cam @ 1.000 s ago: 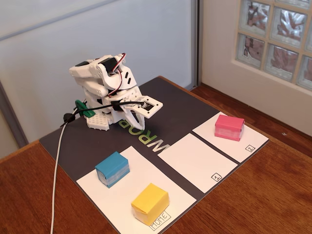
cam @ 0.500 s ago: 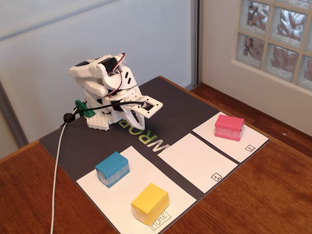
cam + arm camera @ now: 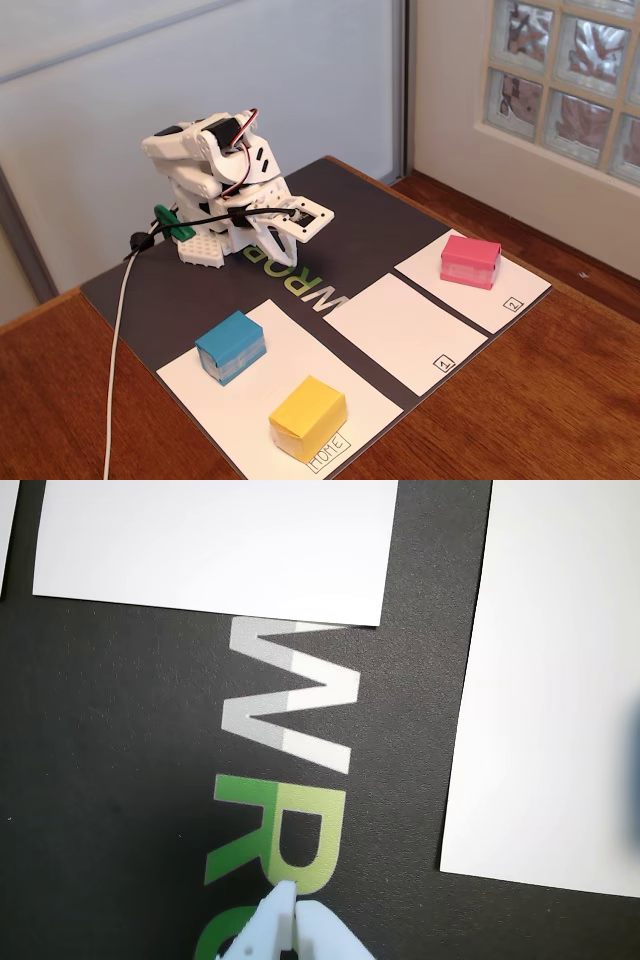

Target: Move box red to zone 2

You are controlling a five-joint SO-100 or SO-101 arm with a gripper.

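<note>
The small pinkish-red paper-wrapped box [image 3: 470,261] is sitting on the white rectangular panel marked "2" [image 3: 500,290]. The white pincer [image 3: 291,912] is resting pinched together, empty, well away from that panel, so the job looks finished.

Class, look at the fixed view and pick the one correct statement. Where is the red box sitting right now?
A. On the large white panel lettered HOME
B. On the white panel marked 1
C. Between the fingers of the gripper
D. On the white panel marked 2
D: the red box rests on the zone 2 panel, whose corner bears the boxed 2.
</note>
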